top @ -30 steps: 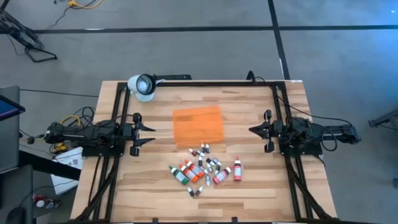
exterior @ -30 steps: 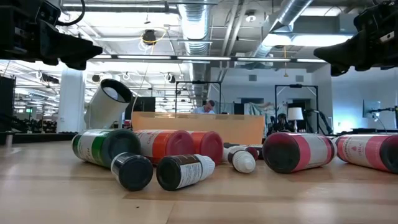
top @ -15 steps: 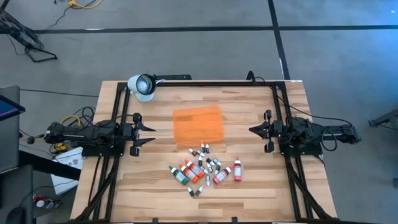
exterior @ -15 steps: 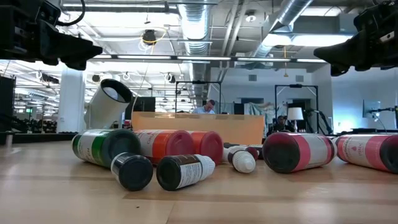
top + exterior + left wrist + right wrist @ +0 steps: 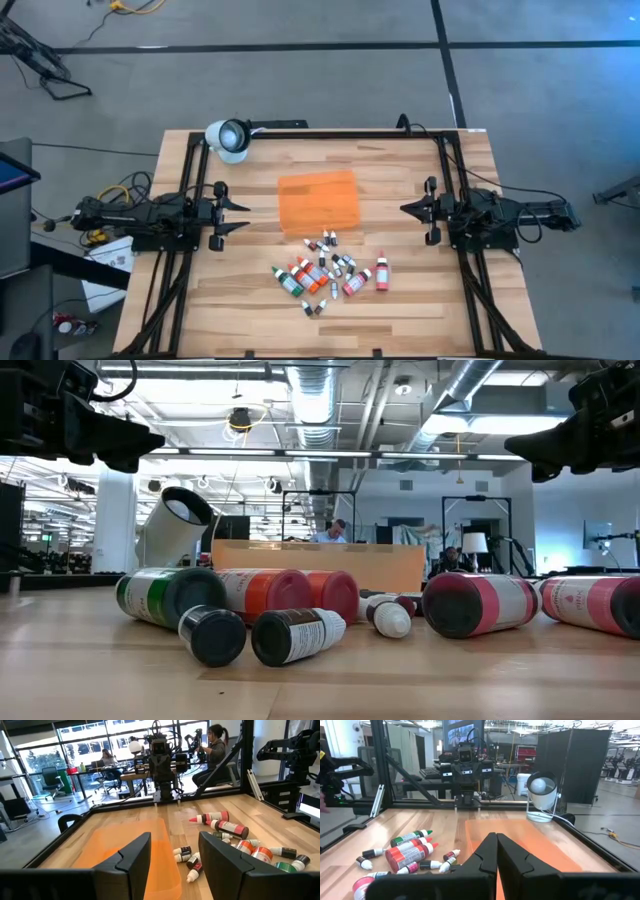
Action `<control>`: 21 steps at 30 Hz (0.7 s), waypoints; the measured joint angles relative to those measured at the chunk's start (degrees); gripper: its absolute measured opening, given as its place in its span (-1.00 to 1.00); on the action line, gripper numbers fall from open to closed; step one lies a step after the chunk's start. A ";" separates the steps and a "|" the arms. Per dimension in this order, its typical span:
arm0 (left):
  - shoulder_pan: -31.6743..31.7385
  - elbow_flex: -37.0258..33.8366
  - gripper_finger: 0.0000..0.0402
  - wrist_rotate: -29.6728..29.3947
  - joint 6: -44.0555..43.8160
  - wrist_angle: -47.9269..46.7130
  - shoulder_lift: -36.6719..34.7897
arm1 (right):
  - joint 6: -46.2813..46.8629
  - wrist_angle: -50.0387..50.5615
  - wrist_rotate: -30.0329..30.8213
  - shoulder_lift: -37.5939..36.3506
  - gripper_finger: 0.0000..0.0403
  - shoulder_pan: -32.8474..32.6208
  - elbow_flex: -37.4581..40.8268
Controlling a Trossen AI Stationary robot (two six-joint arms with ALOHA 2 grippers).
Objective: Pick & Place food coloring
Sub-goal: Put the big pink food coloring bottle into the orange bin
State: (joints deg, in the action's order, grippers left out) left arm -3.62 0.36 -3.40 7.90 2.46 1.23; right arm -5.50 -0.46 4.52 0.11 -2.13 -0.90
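The left pincer (image 5: 240, 213) hung at the left side of the desk (image 5: 420, 300) with its fingers apart and nothing between them, while the right pincer (image 5: 405, 209) waited at the right side with its fingers pressed together, also holding nothing. Between the two arms lay the flat orange tray (image 5: 317, 200), bare on its surface, with no bottle on it. A white lamp (image 5: 229, 139) stood at the desk's far left corner. The food coloring (image 5: 328, 272) lay scattered on the bare wood just beside the tray's near edge, all the bottles on their sides in a loose cluster: the larger ones red, orange and green with white labels, the smaller ones white-and-dark vials mixed among them. In the low view a green bottle (image 5: 165, 596) and a red one (image 5: 480, 603) lay toward either side of the heap.
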 joint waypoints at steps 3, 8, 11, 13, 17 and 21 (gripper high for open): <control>0.00 0.00 -0.20 0.00 -0.34 0.00 -0.01 | 0.00 0.01 -0.01 -0.01 -1.00 0.00 -0.01; 0.02 0.00 -0.20 0.00 -2.78 0.00 -0.02 | 0.00 -0.01 -0.01 -0.01 -1.00 0.00 -0.01; 0.00 0.00 -0.20 0.00 -6.68 0.02 -0.02 | 2.18 -0.17 -0.01 0.00 -1.00 0.00 0.00; 0.01 0.00 -0.20 0.03 -11.03 0.16 0.00 | 7.49 -1.39 0.01 0.01 -1.00 0.00 0.13; 0.02 0.00 -0.20 1.09 -19.56 1.61 -0.02 | 24.29 -10.07 0.12 0.01 -1.00 0.00 0.12; 0.00 0.00 -0.20 1.64 -21.50 1.37 0.00 | 31.19 -18.49 0.70 0.01 -1.00 0.00 0.10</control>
State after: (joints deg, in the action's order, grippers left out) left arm -3.62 0.36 -1.76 -13.60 3.83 1.23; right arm 25.69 -18.95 5.22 0.12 -2.13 -0.80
